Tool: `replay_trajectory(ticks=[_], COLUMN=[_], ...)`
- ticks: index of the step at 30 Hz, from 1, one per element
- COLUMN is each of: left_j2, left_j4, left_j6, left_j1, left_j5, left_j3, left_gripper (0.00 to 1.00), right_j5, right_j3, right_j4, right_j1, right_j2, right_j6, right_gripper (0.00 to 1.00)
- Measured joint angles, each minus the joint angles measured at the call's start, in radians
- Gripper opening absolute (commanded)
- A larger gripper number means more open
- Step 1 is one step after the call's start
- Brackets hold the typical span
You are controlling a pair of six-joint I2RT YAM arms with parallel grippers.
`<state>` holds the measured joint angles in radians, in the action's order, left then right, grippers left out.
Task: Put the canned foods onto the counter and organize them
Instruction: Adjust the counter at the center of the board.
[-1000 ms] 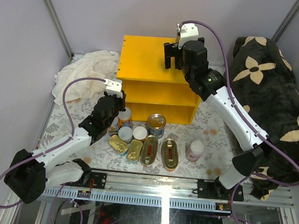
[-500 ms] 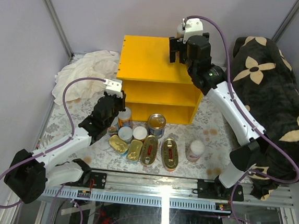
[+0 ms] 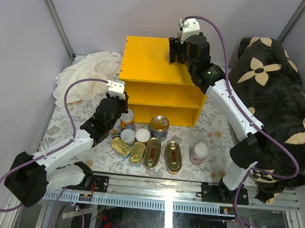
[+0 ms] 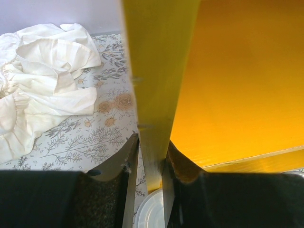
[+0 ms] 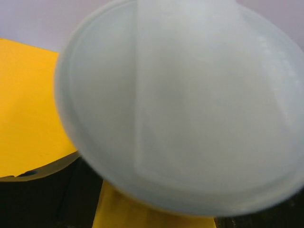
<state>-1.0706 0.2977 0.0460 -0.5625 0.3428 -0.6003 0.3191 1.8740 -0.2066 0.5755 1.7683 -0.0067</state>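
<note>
Lilac-grey walls box in a floral-patterned floor [image 3: 215,125], and the yellow counter [image 3: 147,55] stands at the back of it. Left of the counter lies a crumpled white cloth [image 3: 87,71].

The left gripper [image 4: 152,145] is at the counter's front left corner. Its fingers [image 4: 124,159] are drawn nearly together, with the counter's yellow side board pinched between them. A white lid [image 4: 151,213] shows directly beneath them, and a tall can [image 3: 126,120] with a blue and orange label stands right by the gripper.

In front of the counter the other tins crowd together on the floor. Two white-lidded cans [image 3: 128,137] stand side by side, and a blue-labelled steel can [image 3: 159,126] is just behind them, nearest the counter's lower shelf. A front row of gold fish tins [image 3: 152,152], oval and rectangular, lies flat, packed close together. A pink-labelled can [image 3: 199,153] stands apart, to the right of that row.

Above the counter's top, near its back right corner, is the right gripper [image 3: 175,52]. Its wrist camera is filled by the blurred white lid of a can [image 5: 180,109], very close, with the yellow top beneath. I cannot tell whether the fingers are clamped on that can or only spread around it.

Right of the counter a dark blanket [image 3: 283,88] with pale flowers is heaped.
</note>
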Motion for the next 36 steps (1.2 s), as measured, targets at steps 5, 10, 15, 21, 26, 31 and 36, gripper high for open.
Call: replay_trajectory(ticks=[5, 10, 15, 21, 26, 31, 36], left_j2=[0.000, 0.000, -0.001, -0.001, -0.001, -0.001, -0.001], left_j4=[-0.001, -0.001, 0.000, -0.001, -0.001, -0.001, -0.001], left_j6=[0.000, 0.000, 0.000, 0.001, 0.001, 0.001, 0.001], left_j1=[0.000, 0.000, 0.000, 0.000, 0.000, 0.000, 0.000], left_j5=[0.000, 0.000, -0.001, -0.003, -0.006, -0.007, -0.008], left_j3=[0.000, 0.000, 0.000, 0.000, 0.000, 0.000, 0.000], left_gripper=[0.00, 0.00, 0.00, 0.00, 0.00, 0.00, 0.00], right_j5=[-0.073, -0.151, -0.164, -0.184, -0.203, -0.208, -0.209], right_j3=[-0.001, 0.000, 0.076, 0.287, 0.405, 0.460, 0.513], right_j4=[0.015, 0.038, 0.054, 0.050, 0.040, 0.055, 0.058], right_j1=[-0.003, 0.001, 0.042, 0.124, 0.160, 0.166, 0.169], right_j2=[0.000, 0.009, 0.081, 0.253, 0.341, 0.389, 0.436], right_j6=[0.032, 0.069, 0.075, 0.077, 0.076, 0.073, 0.068], right_gripper=[0.64, 0.63, 0.63, 0.62, 0.62, 0.69, 0.97])
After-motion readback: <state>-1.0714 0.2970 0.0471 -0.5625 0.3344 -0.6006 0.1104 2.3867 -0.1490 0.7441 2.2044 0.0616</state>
